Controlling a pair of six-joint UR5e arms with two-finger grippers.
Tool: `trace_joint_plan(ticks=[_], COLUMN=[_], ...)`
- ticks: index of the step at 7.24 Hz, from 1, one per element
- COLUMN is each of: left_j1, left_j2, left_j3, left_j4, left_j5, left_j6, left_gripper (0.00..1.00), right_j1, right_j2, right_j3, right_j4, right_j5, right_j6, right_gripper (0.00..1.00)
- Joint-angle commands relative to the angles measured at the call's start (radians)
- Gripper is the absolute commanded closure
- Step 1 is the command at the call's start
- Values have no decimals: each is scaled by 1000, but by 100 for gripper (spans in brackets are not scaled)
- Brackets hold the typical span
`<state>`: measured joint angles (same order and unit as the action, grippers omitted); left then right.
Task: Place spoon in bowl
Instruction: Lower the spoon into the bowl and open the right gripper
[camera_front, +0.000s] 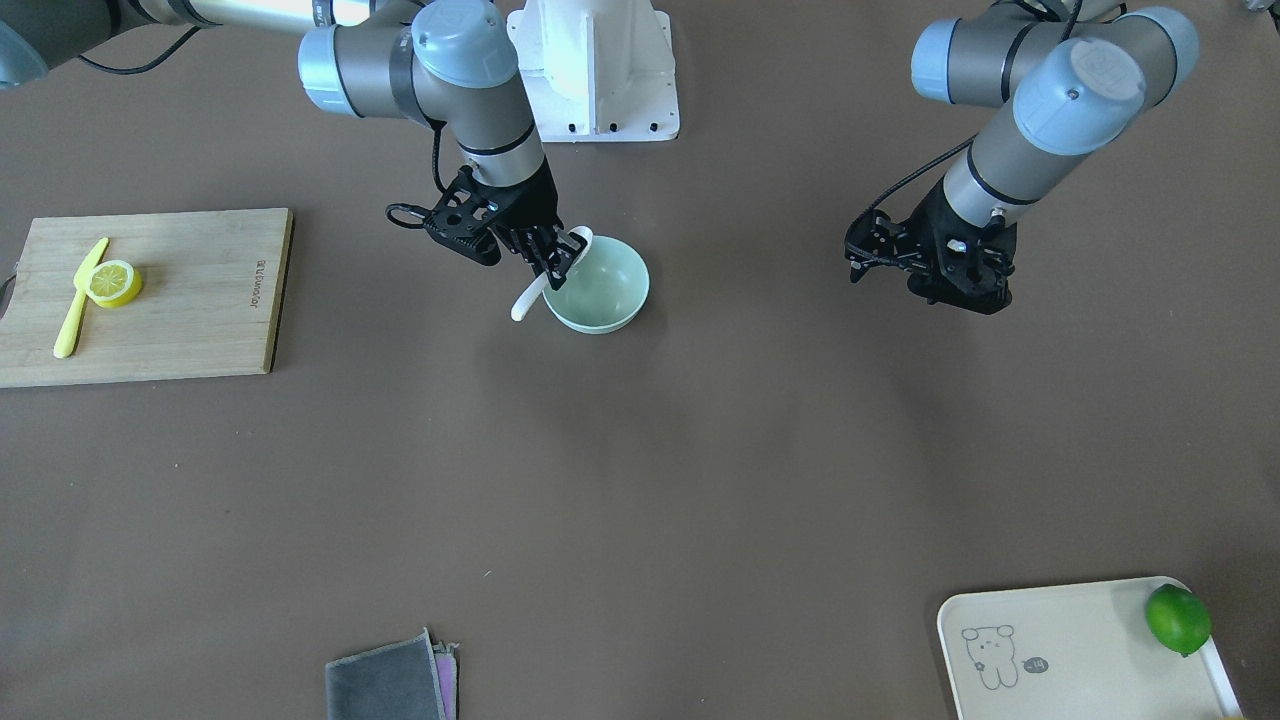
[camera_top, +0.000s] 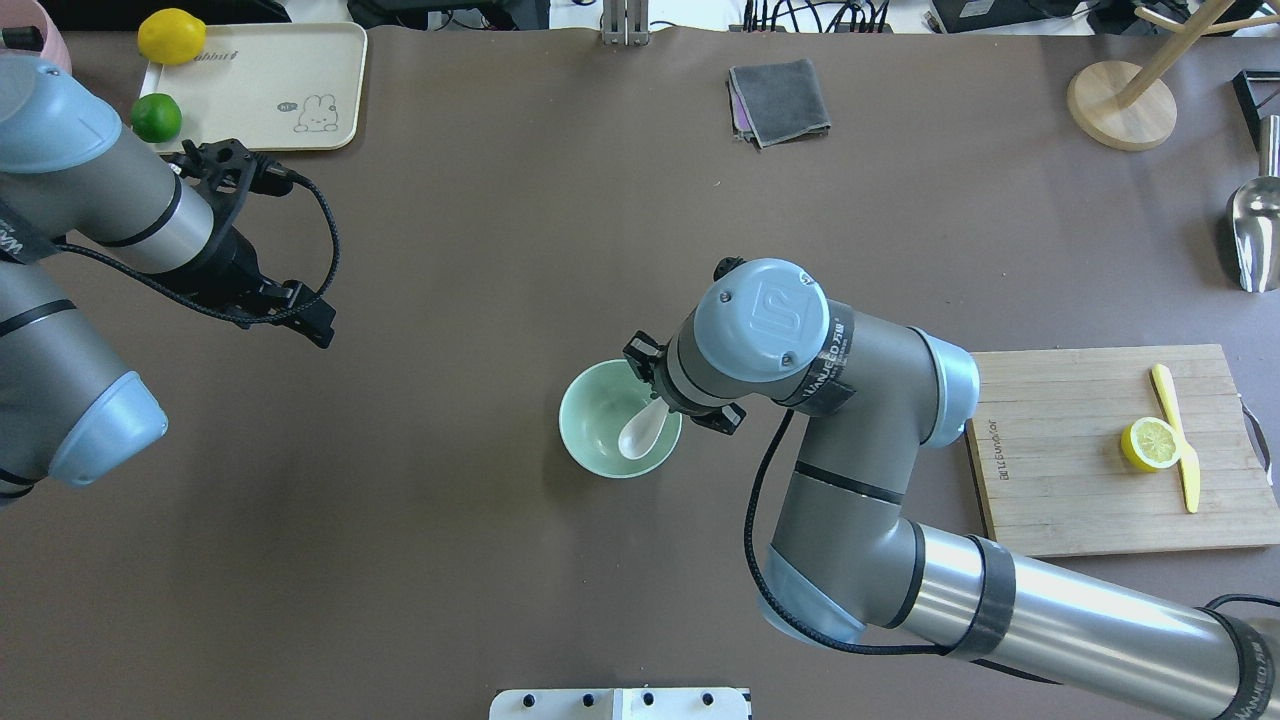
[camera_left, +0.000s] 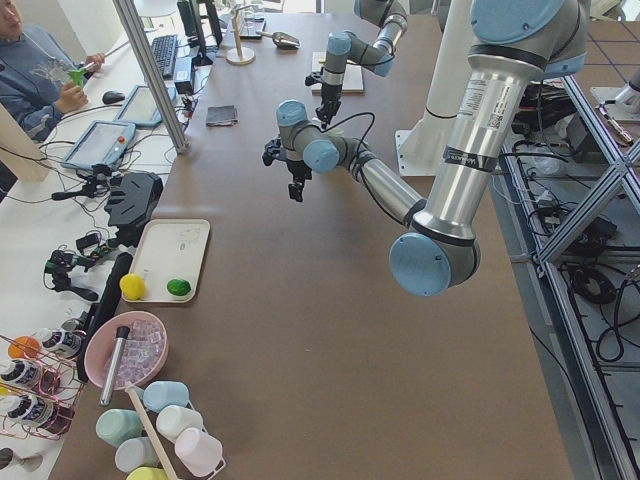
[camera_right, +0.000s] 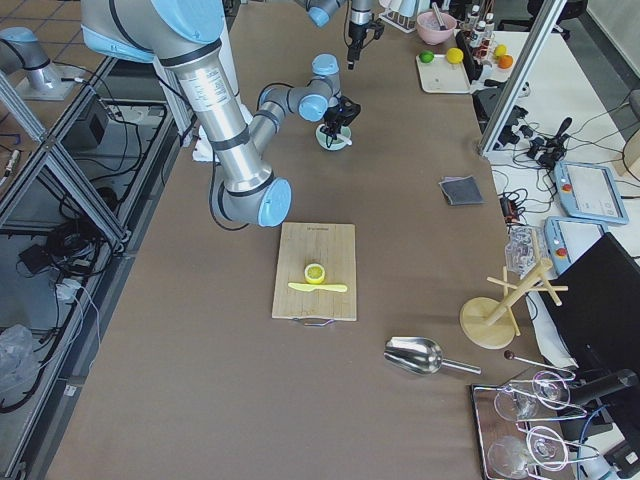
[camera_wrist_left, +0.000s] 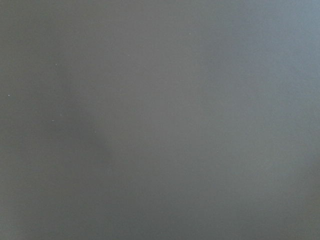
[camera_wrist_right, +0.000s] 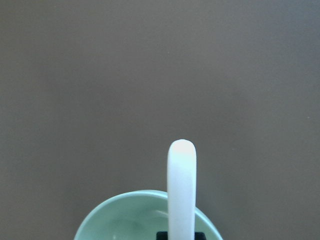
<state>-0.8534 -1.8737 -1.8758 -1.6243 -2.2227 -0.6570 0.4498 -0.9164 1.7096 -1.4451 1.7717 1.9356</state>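
My right gripper (camera_front: 556, 262) is shut on the white spoon (camera_front: 527, 300) and holds it tilted at the rim of the mint-green bowl (camera_front: 612, 296) near the table's middle. In the overhead view the spoon (camera_top: 638, 433) lies over the inside of the bowl (camera_top: 592, 420), with the gripper hidden under the wrist. In the right wrist view the spoon (camera_wrist_right: 181, 185) reaches out past the rim of the bowl (camera_wrist_right: 125, 220). My left gripper (camera_top: 316, 330) hangs over bare table far from the bowl; its fingers are wide open and empty.
A wooden cutting board (camera_front: 190, 320) holds a lemon half (camera_front: 114, 283) and a yellow knife (camera_front: 76, 305). A cream tray (camera_front: 1070, 660) holds a lime (camera_front: 1178, 619). A grey cloth (camera_front: 388, 686), a wooden stand (camera_top: 1120, 105) and a metal scoop (camera_top: 1250, 235) lie at the far edge.
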Motion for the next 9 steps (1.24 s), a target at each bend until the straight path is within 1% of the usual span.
trace_joint_plan(ticks=[1, 2, 3, 4, 5, 6, 7, 8, 9], left_j1=[0, -1, -3, -9, -38, -96, -151, -201, -264], left_j2=[2, 5, 7, 25, 59, 98, 158, 188, 226], left_j3=[4, 10, 12, 9, -2, 4, 0, 0, 3], left_j4=[0, 0, 1, 1, 1, 7, 4, 7, 10], left_j5=[0, 0, 1, 0, -3, -27, -44, -51, -52], left_j6=[0, 4, 4, 4, 32, 156, 227, 294, 385], left_gripper=[3, 3, 3, 3, 3, 3, 3, 3, 3], right_j1=[-10, -2, 9, 15, 39, 73, 140, 218, 296], right_j2=[28, 25, 18, -13, -83, -182, -290, -364, -428], right_j3=[-28, -24, -1, 42, 150, 283, 356, 369, 369], right_j4=[0, 0, -4, -17, -78, -134, -146, -144, -141], right_j5=[-37, -37, -28, -20, 24, 66, 148, 240, 305], right_j6=[8, -21, -35, -41, -106, -212, -369, -538, -701], right_gripper=[3, 0, 0, 0, 0, 0, 0, 0, 0])
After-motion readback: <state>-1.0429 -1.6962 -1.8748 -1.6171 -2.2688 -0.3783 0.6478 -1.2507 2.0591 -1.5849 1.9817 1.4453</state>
